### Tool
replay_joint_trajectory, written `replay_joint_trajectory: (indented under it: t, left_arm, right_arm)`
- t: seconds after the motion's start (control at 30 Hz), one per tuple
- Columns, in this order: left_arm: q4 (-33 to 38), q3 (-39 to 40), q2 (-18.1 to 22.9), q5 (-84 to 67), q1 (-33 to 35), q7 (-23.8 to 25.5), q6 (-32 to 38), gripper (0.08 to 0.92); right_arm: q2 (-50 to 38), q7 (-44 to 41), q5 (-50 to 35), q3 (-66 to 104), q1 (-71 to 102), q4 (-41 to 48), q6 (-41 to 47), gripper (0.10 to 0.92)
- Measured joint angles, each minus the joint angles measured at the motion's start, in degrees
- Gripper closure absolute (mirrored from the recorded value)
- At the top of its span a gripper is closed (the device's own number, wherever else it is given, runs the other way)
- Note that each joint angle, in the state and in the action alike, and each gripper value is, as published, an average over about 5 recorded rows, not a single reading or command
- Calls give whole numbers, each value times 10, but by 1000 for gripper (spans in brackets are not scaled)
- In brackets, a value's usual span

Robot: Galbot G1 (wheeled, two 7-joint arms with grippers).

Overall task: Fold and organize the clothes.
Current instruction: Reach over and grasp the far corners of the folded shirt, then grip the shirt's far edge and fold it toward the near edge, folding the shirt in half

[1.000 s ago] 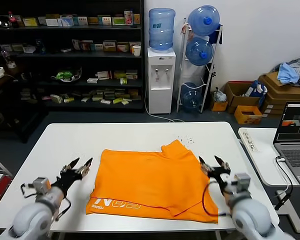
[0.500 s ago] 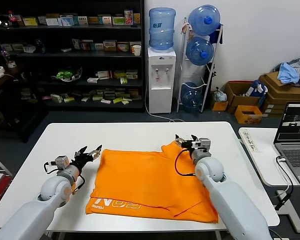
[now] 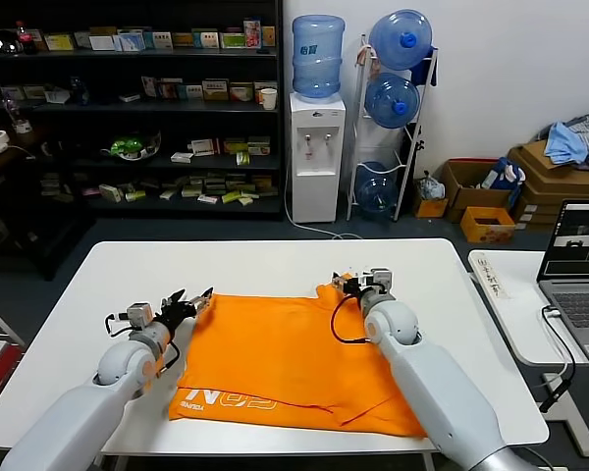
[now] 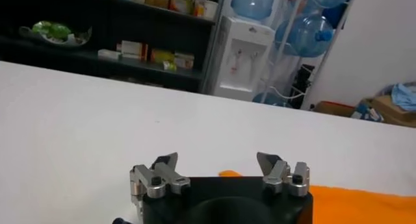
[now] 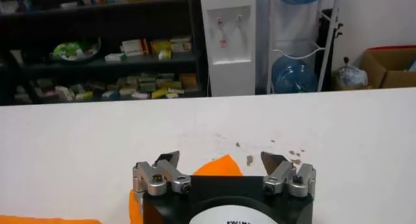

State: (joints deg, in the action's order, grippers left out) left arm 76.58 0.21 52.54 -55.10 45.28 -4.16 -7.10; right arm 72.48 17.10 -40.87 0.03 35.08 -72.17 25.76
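The bright orange soft-fabric T-shirt [image 3: 294,358] lies spread, partly folded, mid-way across the white rectangular table [image 3: 108,285]. At the shirt's far left corner hovers the left gripper [image 3: 198,297], jaws apart and empty; the right gripper [image 3: 343,285], likewise spread, sits over its far raised fold, probably readying a fold. Bare tabletop surrounds the shirt.

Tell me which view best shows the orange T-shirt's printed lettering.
The head view: the T-shirt lies spread on the table, pale lettering along its near left edge. Both wrist views catch only a sliver of orange cloth behind their open grippers, no lettering.
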Motion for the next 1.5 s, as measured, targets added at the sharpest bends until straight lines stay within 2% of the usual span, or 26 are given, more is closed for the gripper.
replay_joint_trajectory:
  t: [0.27, 0.4, 0.5, 1.13, 1.27, 1.5]
  left_arm:
    - [-5, 17, 0, 2, -3, 1, -8, 177]
    - [-6, 24, 2, 3, -4, 1, -9, 234]
    - [-7, 28, 3, 5, -7, 1, -9, 319]
    - [-7, 29, 7, 26, 0, 7, 4, 861]
    - [0, 21, 7, 33, 7, 13, 16, 899]
    - [33, -8, -2, 51, 33, 20, 42, 899]
  right_arm:
    - [6, 0, 0, -3, -9, 21, 9, 203]
    - [7, -1, -2, -4, -9, 25, 15, 227]
    - [8, -1, -5, -6, -9, 27, 19, 295]
    - [1, -6, -3, -11, 8, 9, 3, 846]
    - [-4, -10, 1, -8, 15, -3, -16, 900]
    - [-25, -8, 2, 4, 49, -60, -42, 900]
